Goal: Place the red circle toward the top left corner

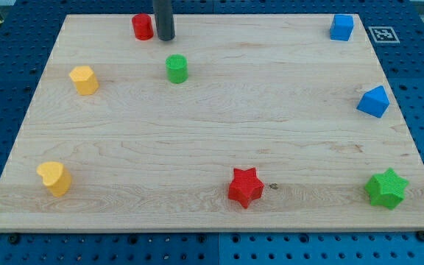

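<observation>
The red circle [142, 26] is a short red cylinder near the top edge of the wooden board [219, 125], left of the middle. My tip [165, 38] comes down just to the right of the red circle, touching or almost touching it. A green cylinder [177, 68] stands a little below and to the right of my tip. The rod runs out of the view's top.
A yellow hexagon block [84, 79] is at the left; a yellow heart [54, 177] at the bottom left. A red star [245, 187] sits at bottom centre, a green star [386, 188] at bottom right. A blue cube [341, 26] and a blue wedge-shaped block [374, 101] are at the right.
</observation>
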`<control>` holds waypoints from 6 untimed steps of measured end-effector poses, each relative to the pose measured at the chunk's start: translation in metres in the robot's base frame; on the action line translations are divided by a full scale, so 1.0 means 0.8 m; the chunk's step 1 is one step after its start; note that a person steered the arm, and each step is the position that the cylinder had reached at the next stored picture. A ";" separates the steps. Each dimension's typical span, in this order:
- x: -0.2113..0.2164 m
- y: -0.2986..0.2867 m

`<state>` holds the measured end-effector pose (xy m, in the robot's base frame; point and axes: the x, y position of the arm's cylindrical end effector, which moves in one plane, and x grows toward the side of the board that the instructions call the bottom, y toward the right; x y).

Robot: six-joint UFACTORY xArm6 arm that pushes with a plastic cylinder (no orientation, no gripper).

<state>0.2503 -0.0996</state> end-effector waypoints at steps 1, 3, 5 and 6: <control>-0.019 -0.040; -0.024 -0.120; -0.018 -0.105; 0.000 -0.038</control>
